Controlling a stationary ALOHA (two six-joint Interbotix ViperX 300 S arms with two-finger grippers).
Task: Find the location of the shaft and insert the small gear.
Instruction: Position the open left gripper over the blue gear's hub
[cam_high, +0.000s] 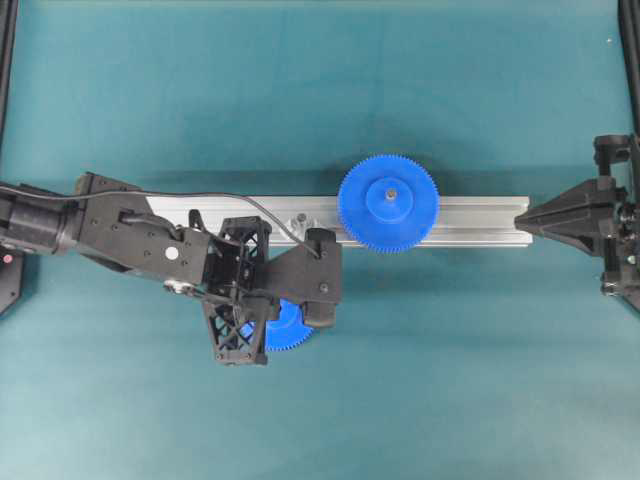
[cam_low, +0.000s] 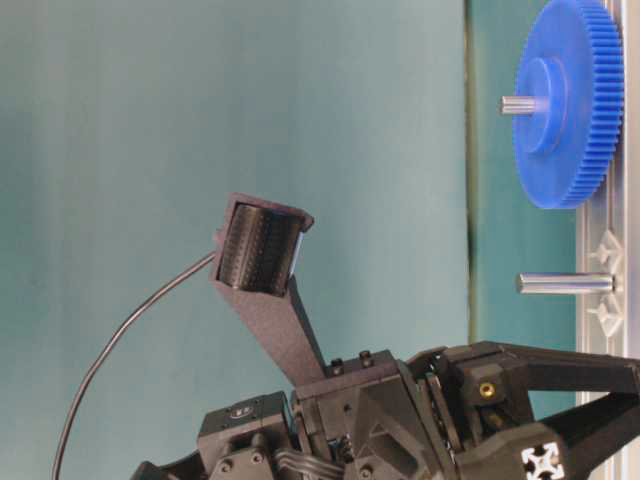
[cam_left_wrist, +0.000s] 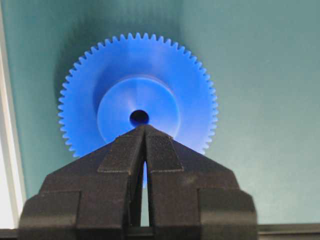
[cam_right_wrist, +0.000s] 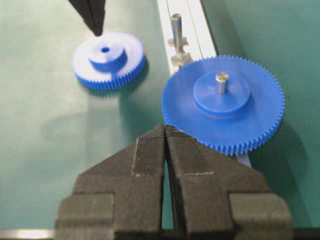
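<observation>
Closest to us, the left black gripper (cam_left_wrist: 145, 131) hangs pinched together, empty, over the small bright-blue plastic gear (cam_left_wrist: 138, 116) flat on the teal mat. We'd judge it light, rigid, slippery: grip across the rim. Bare grey steel shaft (cam_right_wrist: 176, 26) stands on the rail; the right gripper (cam_right_wrist: 165, 131) is clenched empty too.

We find no readable text, brand or number in any view. Only sign-like mark: small white square with black cross-shaped pattern (cam_low: 541, 461) on black arm housing (cam_low: 500, 440), near right corner of table-level view. We cannot read tiny round emblem (cam_low: 240, 411) on black block near bottom centre; too small.
</observation>
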